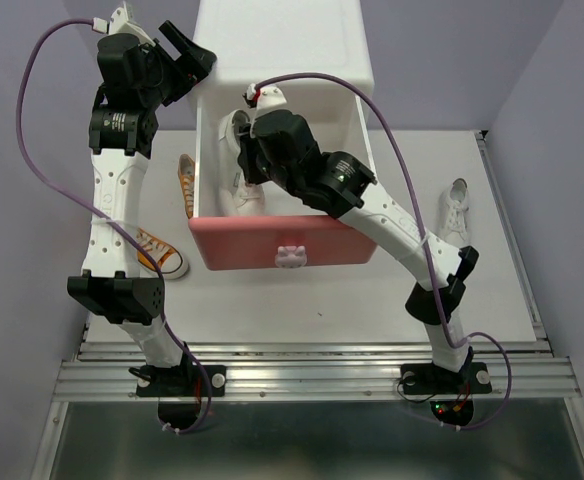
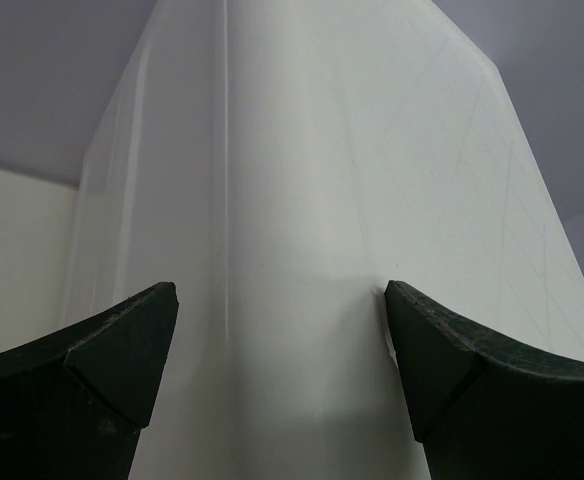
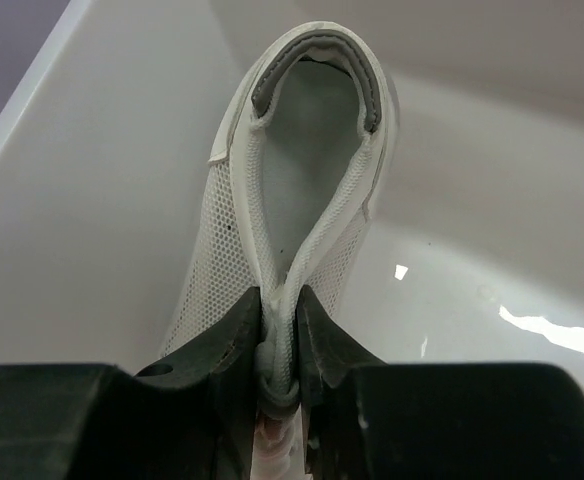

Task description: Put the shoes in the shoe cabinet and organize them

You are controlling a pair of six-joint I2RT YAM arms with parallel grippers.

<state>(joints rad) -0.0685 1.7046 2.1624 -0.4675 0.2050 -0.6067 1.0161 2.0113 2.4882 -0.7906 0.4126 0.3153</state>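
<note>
Shoe cabinet (image 1: 282,40) white, pink drawer (image 1: 242,250) pulled open, white sneaker (image 1: 234,135) inside. Orange sneakers (image 1: 158,253) (image 1: 186,182) on desk (image 1: 372,300) left of drawer; second white sneaker (image 1: 456,208) right.

White shoe cabinet (image 2: 322,200) corner, dark jaws spread wide

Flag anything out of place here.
Three sneakers sit outside the cabinet: an orange sneaker by the open drawer, its orange mate angled differently, and a white sneaker far right. The right gripper pinches the fourth sneaker inside the drawer.

White sneaker (image 1: 232,138) in drawer (image 1: 262,242) half hidden under right arm (image 1: 392,215).
</note>
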